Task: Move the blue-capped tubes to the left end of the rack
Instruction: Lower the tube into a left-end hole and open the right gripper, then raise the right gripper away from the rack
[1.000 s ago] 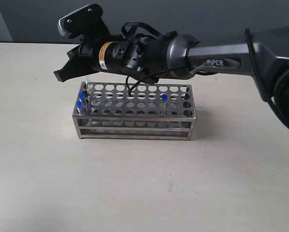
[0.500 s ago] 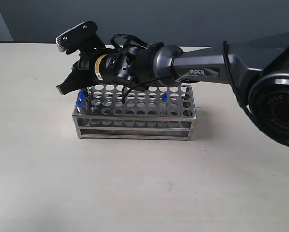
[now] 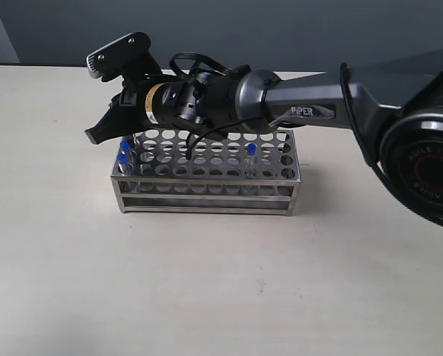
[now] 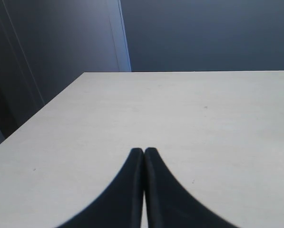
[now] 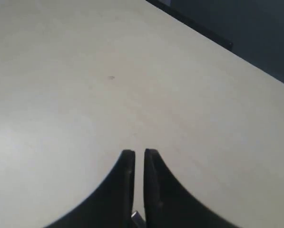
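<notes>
The steel rack (image 3: 206,194) stands mid-table. Two blue-capped tubes (image 3: 122,152) sit in its left-end holes and a third (image 3: 251,150) stands right of the middle. My right gripper (image 3: 96,135) reaches across from the right and hangs just over the rack's back-left corner. Its jaws (image 5: 136,153) stand a thin slit apart, with a pale sliver of a tube (image 5: 137,219) pinched deep between them; that tube's cap is hidden. My left gripper (image 4: 144,150) is shut on nothing, over bare table, and does not show in the exterior view.
The right arm's dark body (image 3: 295,96) spans above the rack's back rows. The beige table (image 3: 206,297) stretches around the rack, with a dark wall behind it.
Since one second ago my right gripper has dropped lower and closer to the rack's left end, bringing the held tube down. Over the last half second it has hardly moved.
</notes>
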Available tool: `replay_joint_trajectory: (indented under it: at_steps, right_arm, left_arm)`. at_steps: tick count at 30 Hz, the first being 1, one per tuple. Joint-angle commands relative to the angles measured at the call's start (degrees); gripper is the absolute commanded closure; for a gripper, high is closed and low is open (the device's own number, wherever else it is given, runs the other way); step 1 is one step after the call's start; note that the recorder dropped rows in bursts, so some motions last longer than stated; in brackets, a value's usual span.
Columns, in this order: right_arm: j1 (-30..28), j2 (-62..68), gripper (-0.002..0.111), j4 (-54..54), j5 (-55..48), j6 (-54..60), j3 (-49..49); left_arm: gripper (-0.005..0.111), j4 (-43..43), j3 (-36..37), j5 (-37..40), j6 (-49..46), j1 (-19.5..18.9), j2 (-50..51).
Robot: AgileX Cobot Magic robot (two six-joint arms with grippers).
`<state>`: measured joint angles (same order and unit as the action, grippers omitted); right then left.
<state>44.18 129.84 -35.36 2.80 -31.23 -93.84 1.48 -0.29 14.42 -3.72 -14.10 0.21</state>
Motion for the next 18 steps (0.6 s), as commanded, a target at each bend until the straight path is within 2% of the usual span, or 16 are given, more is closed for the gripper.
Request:
replay_joint_trajectory:
  at_steps: [1, 3, 6, 13, 18]
  right_arm:
    - [0.0, 0.1, 0.099, 0.1, -1.5, -0.5, -0.2]
    - [0.0, 0.1, 0.088, 0.1, -2.3, -0.5, -0.2]
    - [0.0, 0.1, 0.078, 0.1, -2.8, -0.5, -0.2]
    - [-0.1, -2.9, 0.077, 0.0, -2.2, -0.5, -0.4]
    - [-0.1, -4.0, 0.077, -0.4, -5.4, -0.2, -3.3]
  left_arm:
    - [0.106, 0.2, 0.3, -0.7, 0.2, -0.1, -0.2]
    - [0.106, 0.2, 0.3, -0.7, 0.2, -0.1, -0.2]
    - [0.106, 0.2, 0.3, -0.7, 0.2, -0.1, -0.2]
    - [0.106, 0.2, 0.3, -0.7, 0.2, -0.1, -0.2]
    - [0.106, 0.2, 0.3, -0.7, 0.2, -0.1, -0.2]
